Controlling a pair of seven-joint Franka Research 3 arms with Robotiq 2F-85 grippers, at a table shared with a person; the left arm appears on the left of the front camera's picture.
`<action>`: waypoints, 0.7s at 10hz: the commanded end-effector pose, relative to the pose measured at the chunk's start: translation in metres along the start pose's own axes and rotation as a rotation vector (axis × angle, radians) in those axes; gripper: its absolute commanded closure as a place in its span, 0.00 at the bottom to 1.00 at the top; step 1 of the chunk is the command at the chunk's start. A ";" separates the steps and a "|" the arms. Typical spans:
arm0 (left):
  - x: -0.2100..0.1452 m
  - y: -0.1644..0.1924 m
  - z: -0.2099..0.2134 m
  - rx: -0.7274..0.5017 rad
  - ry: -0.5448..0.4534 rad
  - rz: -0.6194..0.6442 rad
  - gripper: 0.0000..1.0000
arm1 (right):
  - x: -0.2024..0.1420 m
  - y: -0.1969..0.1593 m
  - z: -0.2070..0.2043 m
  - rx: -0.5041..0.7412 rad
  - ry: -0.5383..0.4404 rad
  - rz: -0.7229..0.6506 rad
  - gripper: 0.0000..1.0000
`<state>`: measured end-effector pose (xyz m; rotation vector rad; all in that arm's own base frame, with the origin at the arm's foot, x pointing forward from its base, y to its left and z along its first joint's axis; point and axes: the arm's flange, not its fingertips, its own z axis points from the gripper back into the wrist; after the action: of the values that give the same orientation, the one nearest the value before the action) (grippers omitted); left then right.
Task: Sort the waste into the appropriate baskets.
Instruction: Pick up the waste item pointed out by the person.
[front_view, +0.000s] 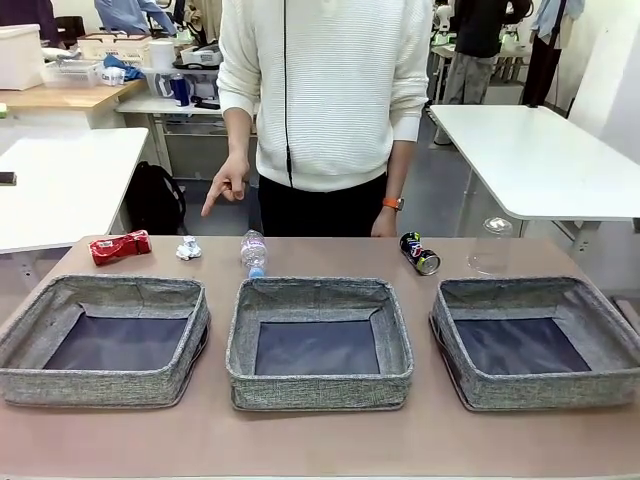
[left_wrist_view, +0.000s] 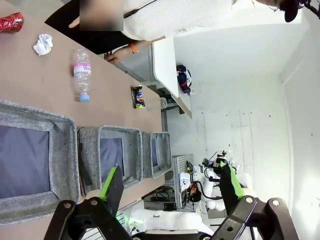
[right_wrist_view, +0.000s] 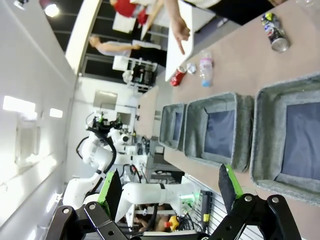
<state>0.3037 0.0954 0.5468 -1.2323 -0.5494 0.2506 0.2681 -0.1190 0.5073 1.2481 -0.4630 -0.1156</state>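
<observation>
Three baskets (front_view: 319, 378) sat side by side on the table (front_view: 320, 440), red can (front_view: 120, 246), paper wad (front_view: 188, 247), bottle (front_view: 253, 251), dark can (front_view: 420, 253) and cup (front_view: 491, 245) lay behind them, left hand (left_wrist_view: 169, 172) and right hand (right_wrist_view: 169, 175) both stood apart.

I see the left basket (front_view: 100, 385), the middle basket (front_view: 320, 388) and the right basket (front_view: 540, 392) standing in one row across the table (front_view: 320, 445). A low reach to the far strip must go over their soft walls or through the narrow bare gaps between them. Behind them the red can (front_view: 120, 246), paper wad (front_view: 188, 247), bottle (front_view: 254, 252), dark can (front_view: 420, 254) and clear cup (front_view: 490, 245) lie apart, though the bottle is just beside the middle basket's wall. The person's pointing hand (front_view: 228, 186) hangs by the far edge near the paper wad.
</observation>
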 end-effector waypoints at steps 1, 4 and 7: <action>0.002 0.000 -0.002 -0.023 -0.004 -0.023 0.00 | 0.004 0.001 0.000 0.021 -0.005 0.030 0.00; 0.015 -0.022 -0.063 0.681 0.037 -0.134 0.00 | 0.004 0.001 0.000 0.021 -0.005 0.030 0.00; 0.024 -0.030 -0.152 1.161 0.058 -0.414 0.00 | 0.004 0.001 0.000 0.021 -0.005 0.030 0.00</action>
<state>0.3814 -0.0284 0.5538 -0.4563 -0.6317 0.1857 0.2678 -0.1190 0.5071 1.2487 -0.4604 -0.1134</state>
